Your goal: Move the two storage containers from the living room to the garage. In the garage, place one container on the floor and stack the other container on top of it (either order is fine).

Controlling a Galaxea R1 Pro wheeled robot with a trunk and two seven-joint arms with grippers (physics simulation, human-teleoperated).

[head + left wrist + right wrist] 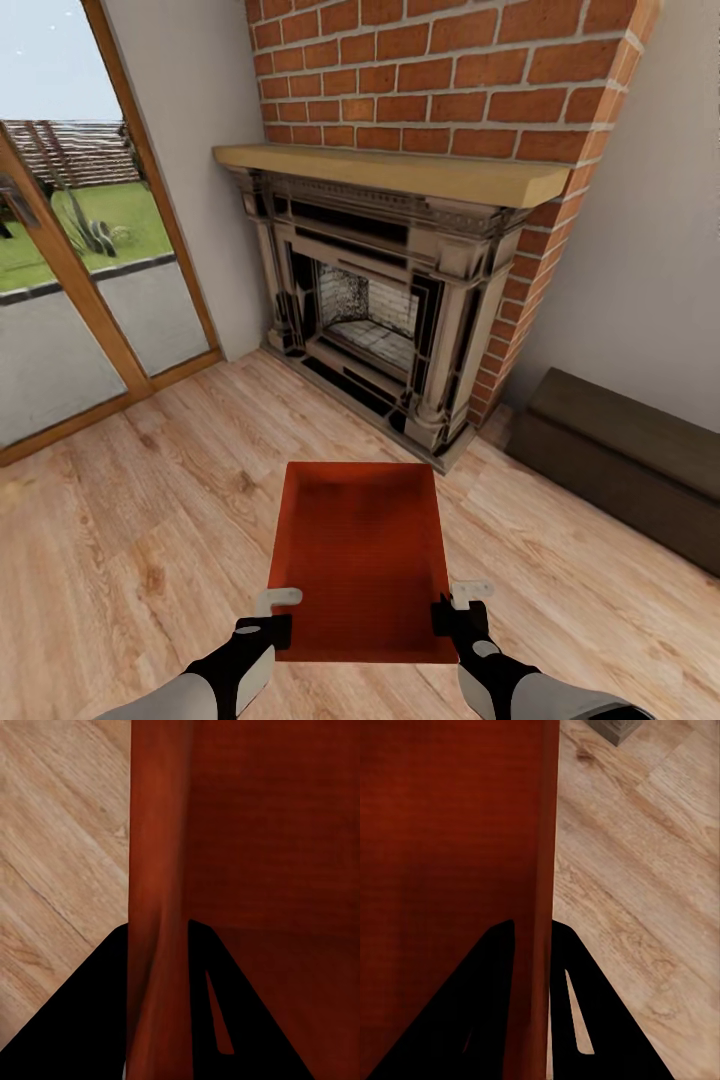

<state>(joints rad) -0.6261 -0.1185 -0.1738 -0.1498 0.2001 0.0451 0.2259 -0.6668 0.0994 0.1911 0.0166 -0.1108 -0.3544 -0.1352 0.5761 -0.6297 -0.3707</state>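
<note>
The open-top rectangular plastic bin (pixel 358 555) is a flat orange-red, darker inside. The black gripper fingers (pixel 272 630) sit on arms with grey sleeves. The light wood-plank floor (pixel 140 540) has streaky tan grain. The fireplace (pixel 400 300) is red brick with pale mortar, with a beige-and-black surround and a tan mantel.

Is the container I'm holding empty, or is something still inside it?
Empty. The head view looks straight into the storage container and shows only its bare orange-red bottom; both wrist views show plain inner walls.
</note>
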